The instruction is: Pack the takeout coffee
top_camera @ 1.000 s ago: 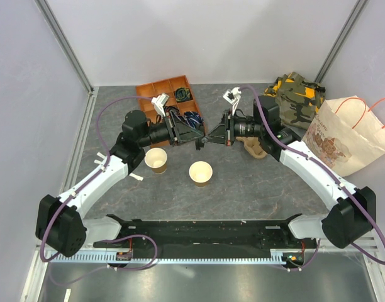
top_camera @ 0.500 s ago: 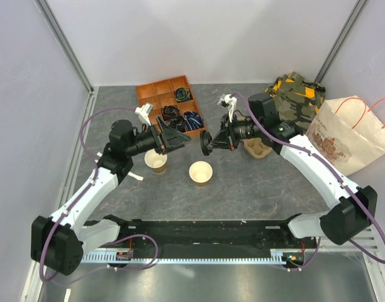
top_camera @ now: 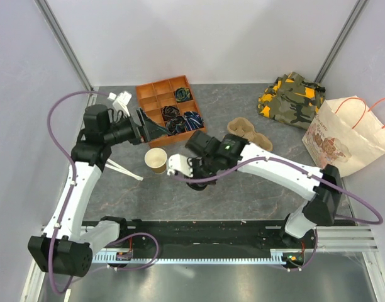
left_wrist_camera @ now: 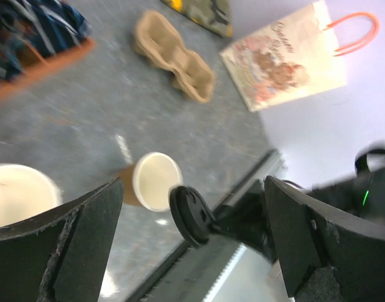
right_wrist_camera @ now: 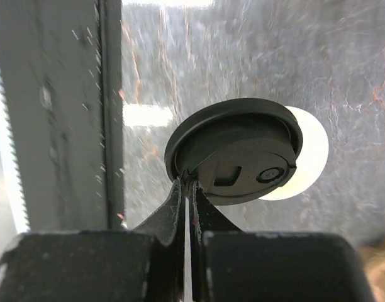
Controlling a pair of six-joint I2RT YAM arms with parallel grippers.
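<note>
Left gripper [top_camera: 153, 128] spread wide, holding nothing, up near left cup [top_camera: 156, 160]. Right gripper [right_wrist_camera: 187, 182] pinches black lid [right_wrist_camera: 236, 148] by its rim, tilted over right cup [left_wrist_camera: 153, 181] mid-table; can't tell if they touch. Carrier [top_camera: 246, 132] sits apart, further right.

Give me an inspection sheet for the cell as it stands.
Surface: grey stone-pattern tabletop, nothing spilled seen.
Job's things: black lid pinched by its rim, partly over an open paper cup, not seated.
Clutter: pulp cup carrier, pockets look empty; second open cup; orange divided tray; camouflage fabric; printed paper bag.
Grippers: left gripper open, holding nothing; right gripper shut on the black lid.
Cables: purple cable looped along each arm.
Surroundings: pale enclosure walls.
</note>
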